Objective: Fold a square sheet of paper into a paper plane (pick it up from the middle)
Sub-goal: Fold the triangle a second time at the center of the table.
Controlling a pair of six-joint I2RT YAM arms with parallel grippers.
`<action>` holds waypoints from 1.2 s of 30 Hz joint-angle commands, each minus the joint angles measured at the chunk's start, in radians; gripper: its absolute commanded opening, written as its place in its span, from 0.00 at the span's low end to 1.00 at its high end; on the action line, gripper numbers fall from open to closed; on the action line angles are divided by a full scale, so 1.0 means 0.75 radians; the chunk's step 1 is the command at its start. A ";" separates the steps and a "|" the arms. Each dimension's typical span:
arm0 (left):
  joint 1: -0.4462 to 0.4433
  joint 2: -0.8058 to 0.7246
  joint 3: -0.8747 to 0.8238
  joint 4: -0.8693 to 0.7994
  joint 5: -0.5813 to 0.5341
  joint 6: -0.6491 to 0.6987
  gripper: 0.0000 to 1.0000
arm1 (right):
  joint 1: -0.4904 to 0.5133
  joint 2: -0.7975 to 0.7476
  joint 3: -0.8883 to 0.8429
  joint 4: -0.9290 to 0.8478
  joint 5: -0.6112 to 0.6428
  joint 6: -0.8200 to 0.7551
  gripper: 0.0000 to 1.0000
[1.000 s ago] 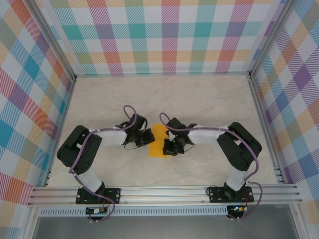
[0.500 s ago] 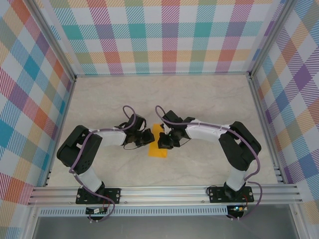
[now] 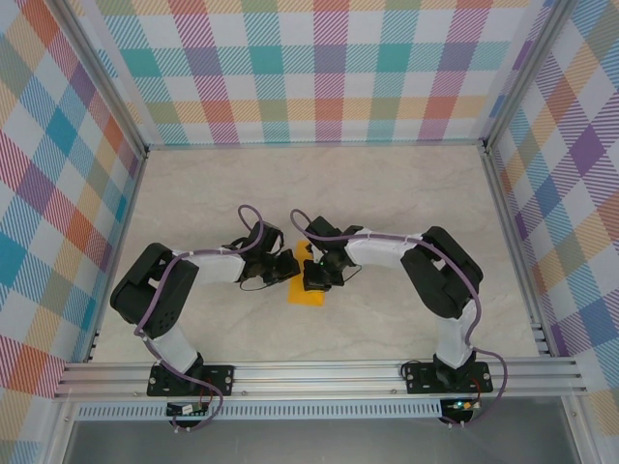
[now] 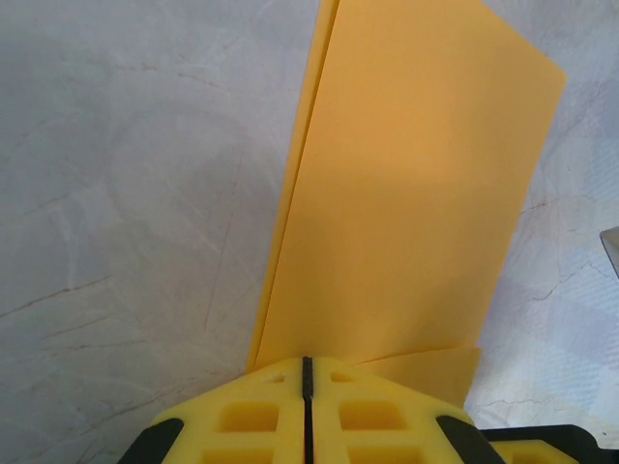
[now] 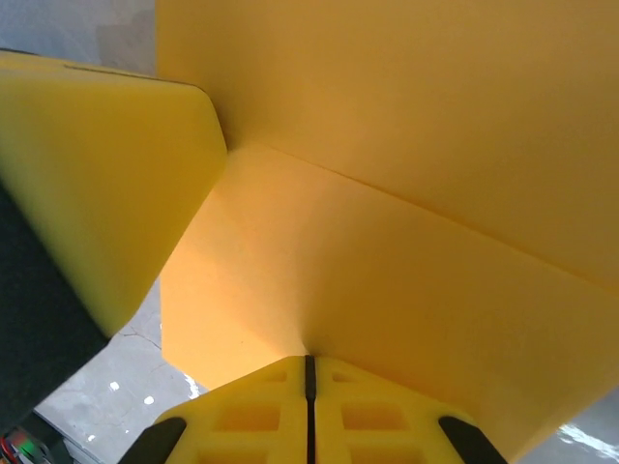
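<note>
The square sheet of paper (image 3: 300, 291) is orange and lies folded into a narrow strip on the table between both arms. In the left wrist view the sheet (image 4: 406, 193) lies flat in two layers. My left gripper (image 4: 308, 365) is shut, its tips resting on the near edge. My right gripper (image 5: 309, 360) is shut where a raised flap of the sheet (image 5: 387, 242) meets its tips. From above, the right gripper (image 3: 315, 277) covers the sheet's right part and the left gripper (image 3: 288, 269) touches its left side. No pointed paper plane shape shows.
The left gripper's yellow finger (image 5: 97, 193) stands close beside the right gripper. Marbled tabletop (image 3: 387, 193) stretches out behind the arms. Checked walls (image 3: 309, 68) and metal rails (image 3: 319, 372) bound it.
My right gripper has moved left across the sheet, carrying its right part over, so less orange shows from above. The left gripper has stayed put.
</note>
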 commanded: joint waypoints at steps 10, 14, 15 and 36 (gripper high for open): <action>0.023 0.092 -0.060 -0.095 -0.126 -0.018 0.08 | 0.008 -0.030 -0.076 -0.091 0.006 -0.127 0.07; 0.023 0.108 -0.057 -0.112 -0.147 -0.030 0.07 | 0.008 -0.084 -0.132 -0.105 -0.020 -0.151 0.07; 0.023 0.115 -0.055 -0.114 -0.150 -0.031 0.07 | 0.008 -0.095 -0.146 -0.111 -0.020 -0.154 0.07; 0.023 0.137 -0.049 -0.122 -0.159 -0.033 0.07 | 0.008 -0.241 -0.311 -0.126 -0.038 -0.174 0.07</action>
